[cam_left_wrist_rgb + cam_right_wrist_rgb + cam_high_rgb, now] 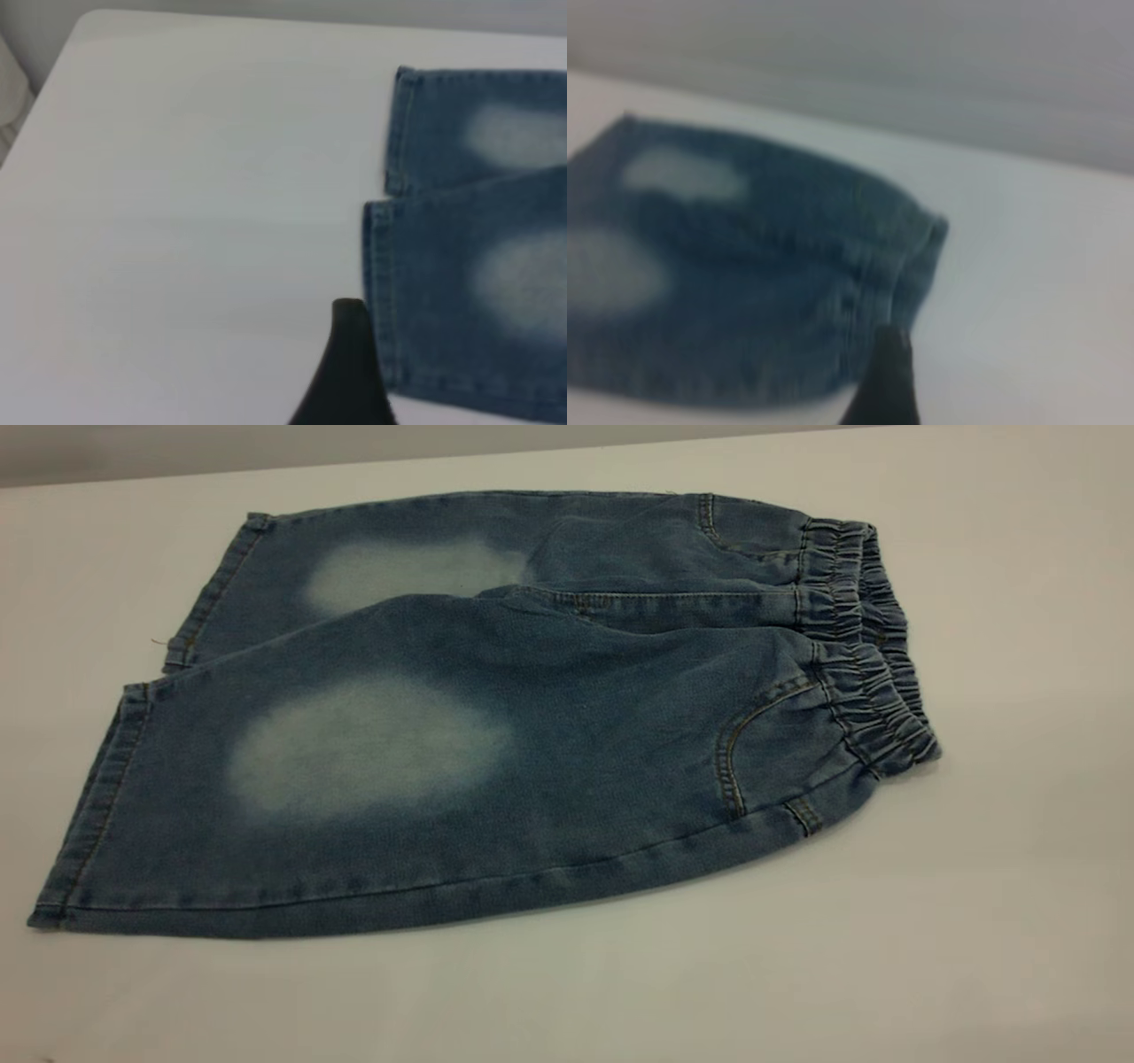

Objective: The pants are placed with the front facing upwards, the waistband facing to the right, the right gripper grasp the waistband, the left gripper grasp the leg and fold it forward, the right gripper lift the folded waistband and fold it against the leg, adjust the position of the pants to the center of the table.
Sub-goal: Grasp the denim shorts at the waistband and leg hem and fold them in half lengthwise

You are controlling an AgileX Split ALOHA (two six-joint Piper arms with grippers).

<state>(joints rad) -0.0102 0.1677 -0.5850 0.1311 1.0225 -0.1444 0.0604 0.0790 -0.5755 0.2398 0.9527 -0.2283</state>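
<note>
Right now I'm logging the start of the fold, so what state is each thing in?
pants: flat on the table, front up, unfolded, one leg overlapping the other.
waistband: gathered, at the right end, not gripped.
left tool: by the leg hems, off the cloth; only a tip shows.
right tool: near the waistband end; only a tip shows.

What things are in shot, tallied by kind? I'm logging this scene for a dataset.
Pants, blue denim: 1
Table, pale: 1
Black tools: 2, the left tool by the leg hems, the right tool by the waistband
Total: 4
</note>
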